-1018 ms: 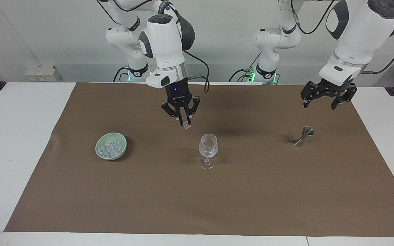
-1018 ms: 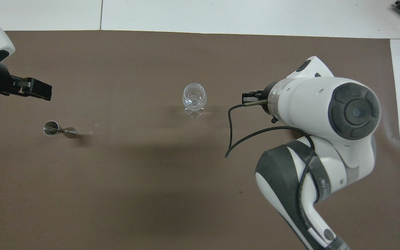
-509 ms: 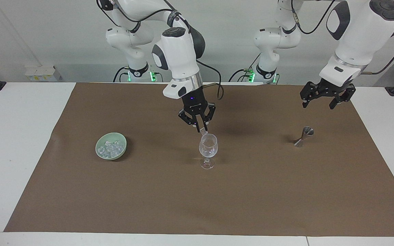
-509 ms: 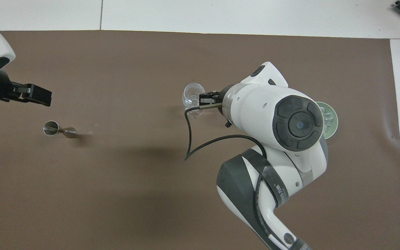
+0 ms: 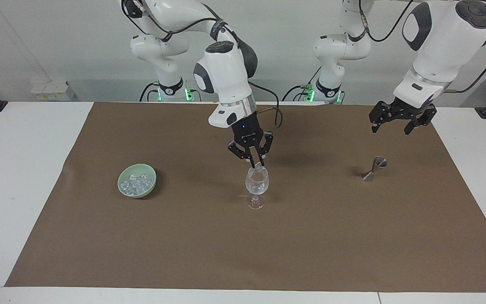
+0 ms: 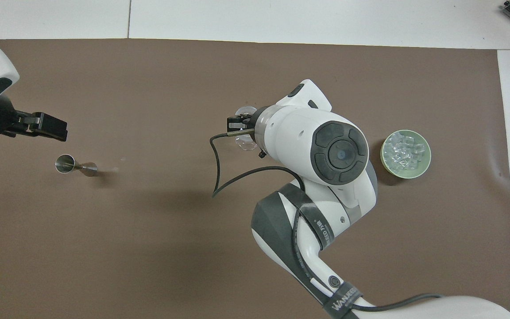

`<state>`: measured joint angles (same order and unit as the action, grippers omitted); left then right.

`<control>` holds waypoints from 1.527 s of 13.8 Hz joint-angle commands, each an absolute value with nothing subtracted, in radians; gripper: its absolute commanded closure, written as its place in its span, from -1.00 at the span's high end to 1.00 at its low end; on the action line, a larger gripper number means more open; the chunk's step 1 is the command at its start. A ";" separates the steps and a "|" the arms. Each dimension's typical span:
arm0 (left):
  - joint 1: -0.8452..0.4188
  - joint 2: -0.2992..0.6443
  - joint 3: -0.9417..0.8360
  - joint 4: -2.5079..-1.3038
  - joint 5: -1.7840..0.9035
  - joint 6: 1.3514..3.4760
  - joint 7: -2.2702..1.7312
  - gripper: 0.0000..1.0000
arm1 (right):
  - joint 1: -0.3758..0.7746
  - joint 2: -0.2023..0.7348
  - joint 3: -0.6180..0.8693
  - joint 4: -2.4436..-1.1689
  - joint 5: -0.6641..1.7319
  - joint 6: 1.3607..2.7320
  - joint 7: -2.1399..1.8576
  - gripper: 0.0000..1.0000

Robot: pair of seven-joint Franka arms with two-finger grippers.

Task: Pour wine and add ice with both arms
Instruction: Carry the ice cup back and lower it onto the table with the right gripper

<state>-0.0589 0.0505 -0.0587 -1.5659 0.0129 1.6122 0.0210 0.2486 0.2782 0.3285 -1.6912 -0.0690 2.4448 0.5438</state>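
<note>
Holding an ice cube [image 5: 260, 165] pinched just over the glass [image 5: 257, 184] rim, the right pincer [image 5: 256, 162] looks set to drop it in, while the bowl [image 5: 137, 180] of ice [image 5: 136, 183] sits toward the right arm's end of the desk [image 5: 23, 177], and the left pincer [image 5: 398, 122] waits open over the jigger [image 5: 375, 168].

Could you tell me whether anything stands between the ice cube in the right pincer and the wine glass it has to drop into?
Nothing visible does. The right pincer, shut on an ice cube, hangs directly over the open rim of the wine glass.
</note>
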 commanded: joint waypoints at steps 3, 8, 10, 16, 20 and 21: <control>-0.054 0.005 -0.051 -1.620 0.002 1.614 0.015 1.00 | 0.248 0.291 0.330 -1.683 -0.075 2.445 0.569 0.32; -0.038 0.005 -0.051 -1.621 0.003 1.611 0.015 1.00 | 0.215 0.238 0.318 -1.686 -0.078 2.344 0.568 1.00; -0.040 0.005 -0.051 -1.621 0.003 1.612 0.015 1.00 | 0.152 0.154 0.318 -1.687 -0.080 2.179 0.546 1.00; -0.040 0.005 -0.051 -1.621 0.003 1.612 0.015 1.00 | -0.018 -0.051 0.310 -1.651 -0.065 1.764 0.411 1.00; -0.038 0.005 -0.051 -1.621 0.003 1.612 0.015 1.00 | -0.032 -0.064 0.282 -1.557 -0.055 1.655 0.388 1.00; -0.038 0.005 -0.051 -1.621 0.003 1.612 0.015 1.00 | -0.032 -0.064 0.275 -1.552 -0.057 1.631 0.368 1.00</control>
<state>-0.0449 0.0367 -0.0502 -1.5857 0.0128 1.6105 0.0204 -0.0189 -0.0680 0.2792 -1.5798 -0.0711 1.6748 0.4134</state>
